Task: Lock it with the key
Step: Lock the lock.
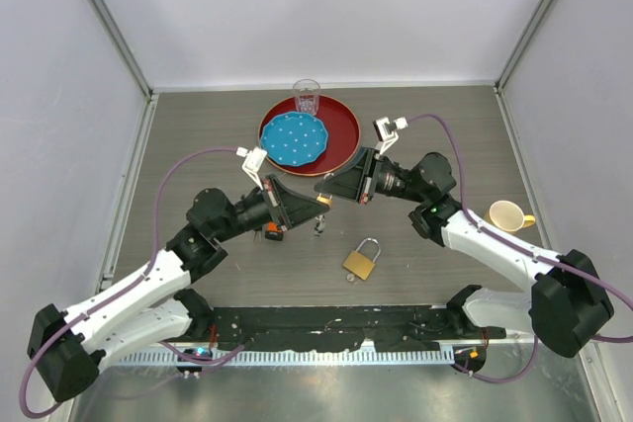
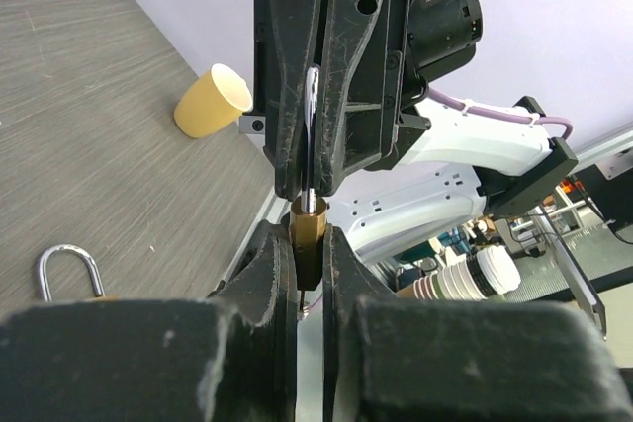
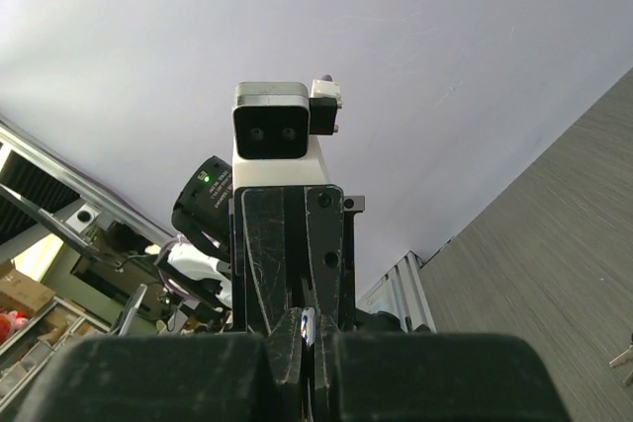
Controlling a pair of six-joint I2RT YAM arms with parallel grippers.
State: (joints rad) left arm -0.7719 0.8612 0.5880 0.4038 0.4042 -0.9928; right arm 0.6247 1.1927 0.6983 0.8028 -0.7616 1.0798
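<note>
Above the table's middle, my left gripper (image 1: 318, 203) is shut on a small brass lock body (image 2: 307, 236). The lock's silver shackle (image 2: 311, 135) sticks out toward my right gripper (image 1: 332, 195), which is shut on it, so the two grippers meet tip to tip. In the right wrist view only the shackle's shiny end (image 3: 308, 326) shows between the fingers. A small silver key (image 1: 318, 227) dangles beneath the held lock. A second brass padlock (image 1: 361, 262) lies flat on the table in front, its shackle (image 2: 69, 266) raised.
A red tray (image 1: 343, 131) at the back holds a blue plate (image 1: 293, 138); a clear glass (image 1: 307, 96) stands at its far rim. A yellow cup (image 1: 506, 214) stands upright at the right. White walls enclose the table.
</note>
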